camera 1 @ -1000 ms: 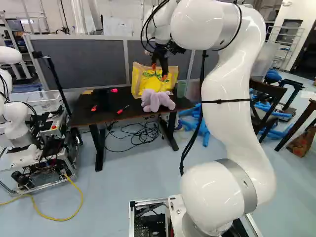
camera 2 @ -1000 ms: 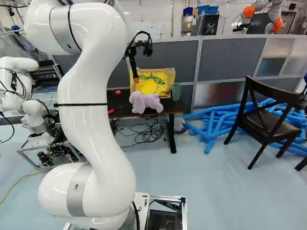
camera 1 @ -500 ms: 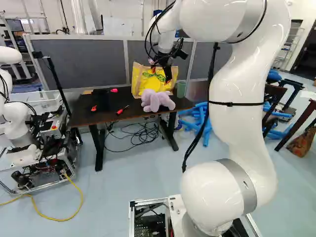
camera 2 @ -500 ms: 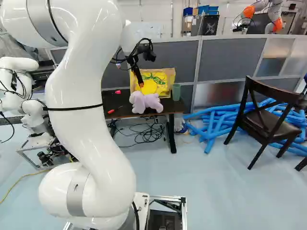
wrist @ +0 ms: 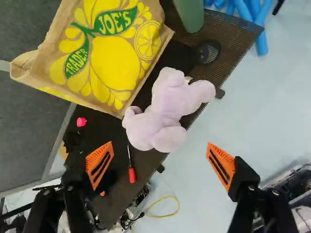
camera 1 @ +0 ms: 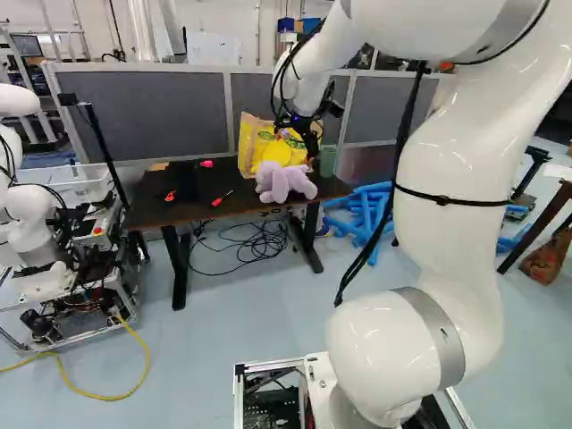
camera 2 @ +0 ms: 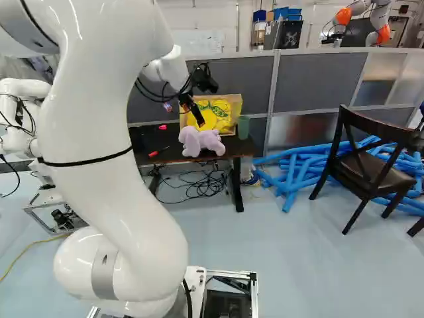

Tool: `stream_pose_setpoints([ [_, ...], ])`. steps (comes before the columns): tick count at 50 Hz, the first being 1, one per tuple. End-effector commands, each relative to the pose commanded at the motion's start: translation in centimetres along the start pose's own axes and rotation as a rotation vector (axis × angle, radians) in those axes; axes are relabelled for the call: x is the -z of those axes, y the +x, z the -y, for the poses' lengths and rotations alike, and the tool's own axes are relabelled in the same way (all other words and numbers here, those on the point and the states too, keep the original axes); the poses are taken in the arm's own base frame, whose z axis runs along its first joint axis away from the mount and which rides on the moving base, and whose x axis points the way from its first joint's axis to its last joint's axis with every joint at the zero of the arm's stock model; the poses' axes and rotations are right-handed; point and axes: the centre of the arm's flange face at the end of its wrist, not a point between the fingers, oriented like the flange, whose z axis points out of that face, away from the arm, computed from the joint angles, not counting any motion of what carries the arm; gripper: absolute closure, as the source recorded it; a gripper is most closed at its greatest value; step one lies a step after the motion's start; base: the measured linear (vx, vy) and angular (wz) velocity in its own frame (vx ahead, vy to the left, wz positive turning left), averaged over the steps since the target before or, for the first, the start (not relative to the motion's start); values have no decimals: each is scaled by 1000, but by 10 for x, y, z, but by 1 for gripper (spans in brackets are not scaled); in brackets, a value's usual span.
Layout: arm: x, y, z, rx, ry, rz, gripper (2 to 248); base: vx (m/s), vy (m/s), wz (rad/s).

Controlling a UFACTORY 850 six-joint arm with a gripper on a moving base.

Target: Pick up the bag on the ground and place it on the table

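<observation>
- Pincer (camera 1: 298,149): one, fingers spread wide, gripping nothing; your wrist view places it short of the toy.
- Bag (camera 1: 259,147): tan, yellow fruit print, upright on your counter (camera 1: 147,201); at 11 o'clock from the toy in your left base view.
- Plush toy (wrist: 165,111): lilac, counter's near edge, just before the bag.
- Cup (camera 1: 328,161): green, 2 o'clock from the toy, same view.
- Screwdriver (wrist: 131,174): red handle, roughly 9 o'clock from the toy, same view.
</observation>
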Motion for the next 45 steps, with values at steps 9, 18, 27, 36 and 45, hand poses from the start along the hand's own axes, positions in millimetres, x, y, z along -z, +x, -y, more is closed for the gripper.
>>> stream_pose_setpoints([
  [9, -1, -17, -25, 83, 46, -48, 3, 0, 0, 0],
  [18, -1, -35, -51, 167, 87, -100, 3, 0, 0, 0],
  [27, -1, -55, -78, 251, 124, -157, 3, 0, 0, 0],
  [36, 1, -74, -104, 327, 152, -213, 3, 0, 0, 0],
  [45, 3, -93, -128, 398, 175, -268, 3, 0, 0, 0],
])
